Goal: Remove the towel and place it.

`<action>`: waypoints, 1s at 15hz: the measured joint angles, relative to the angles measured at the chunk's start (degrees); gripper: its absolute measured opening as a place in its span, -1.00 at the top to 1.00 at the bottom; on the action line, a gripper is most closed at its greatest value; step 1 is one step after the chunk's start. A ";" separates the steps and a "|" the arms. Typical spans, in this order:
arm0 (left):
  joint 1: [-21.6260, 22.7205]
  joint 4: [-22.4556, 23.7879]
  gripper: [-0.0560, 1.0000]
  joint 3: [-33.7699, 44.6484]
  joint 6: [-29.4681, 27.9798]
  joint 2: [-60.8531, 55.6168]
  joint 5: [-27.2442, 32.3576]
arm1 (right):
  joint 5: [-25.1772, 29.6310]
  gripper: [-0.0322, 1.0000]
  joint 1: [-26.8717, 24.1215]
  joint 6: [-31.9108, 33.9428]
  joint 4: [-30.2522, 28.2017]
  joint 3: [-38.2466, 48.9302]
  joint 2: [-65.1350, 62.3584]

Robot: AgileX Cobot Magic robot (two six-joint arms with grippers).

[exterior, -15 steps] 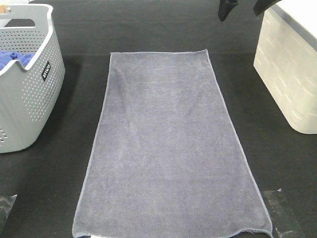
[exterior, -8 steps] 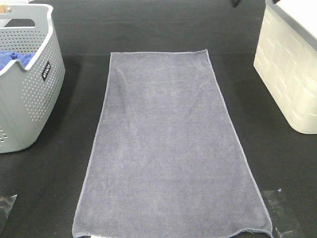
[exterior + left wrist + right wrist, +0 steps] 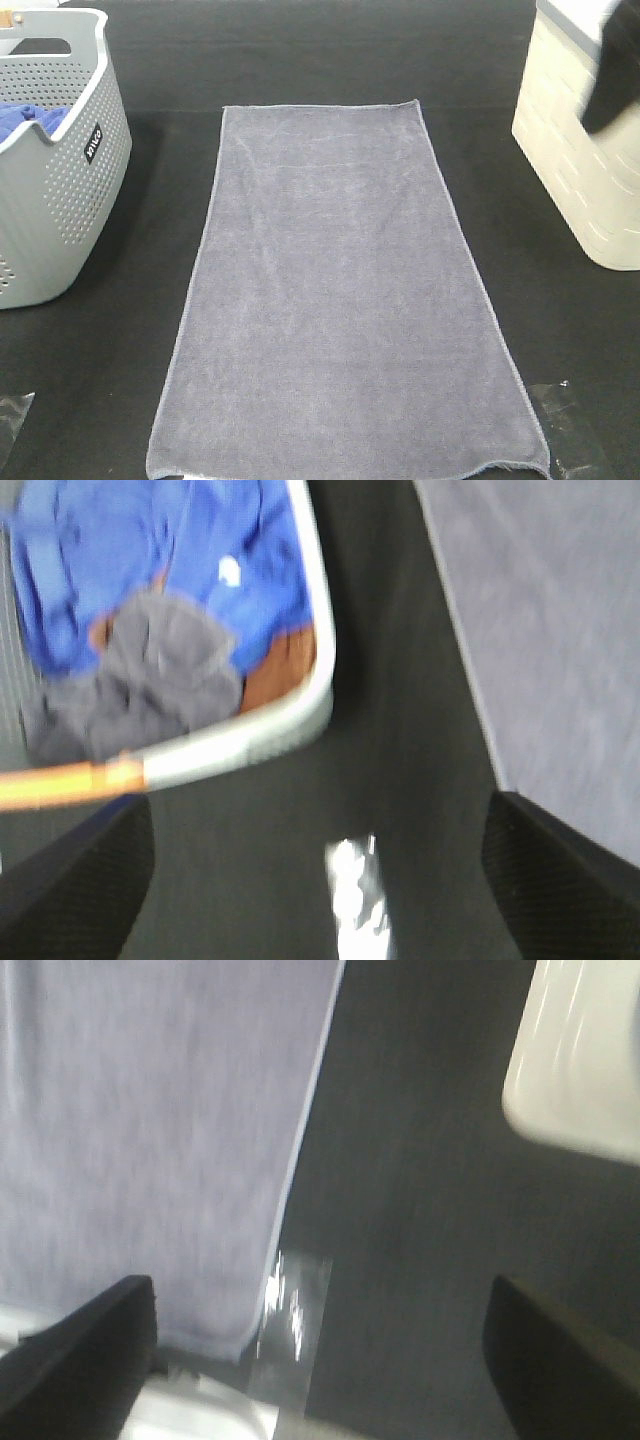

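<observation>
Slate grey-purple terry, the towel (image 3: pixel 345 290) lies spread flat on the black table (image 3: pixel 330 50), lengthwise between the grey perforated laundry basket (image 3: pixel 60 200) and the cream bin (image 3: pixel 580 160), touching neither. It has not shifted or wrinkled since the 2 earlier frames. The change is at the right edge: a blurred dark piece of the right arm (image 3: pixel 610 95) now shows in front of the cream bin, whereas 1 second ago dark parts hung at the top edge and then nearly left view. The left gripper (image 3: pixel 320 880) has its 2 fingers spread wide over bare table beside the basket rim, holding nothing; royal-blue cloth (image 3: pixel 160 560) and a crumpled grey one (image 3: pixel 150 680) fill the basket. The right gripper (image 3: pixel 320 1355) is likewise spread and empty, above the towel's corner and clear tape (image 3: pixel 290 1330).
</observation>
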 joint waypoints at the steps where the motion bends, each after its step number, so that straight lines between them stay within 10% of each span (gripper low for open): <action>1: 0.00 0.00 -0.71 6.36 0.00 -5.39 0.06 | 0.00 -0.68 0.00 0.00 0.00 5.73 -4.58; 7: 0.00 -1.72 -0.71 38.79 -0.11 -37.82 0.52 | -0.11 -0.68 0.00 0.00 0.00 34.15 -31.86; 15: 0.00 -11.34 -0.71 47.04 12.83 -54.37 -10.03 | -7.79 -0.68 0.00 0.00 -1.43 43.09 -56.67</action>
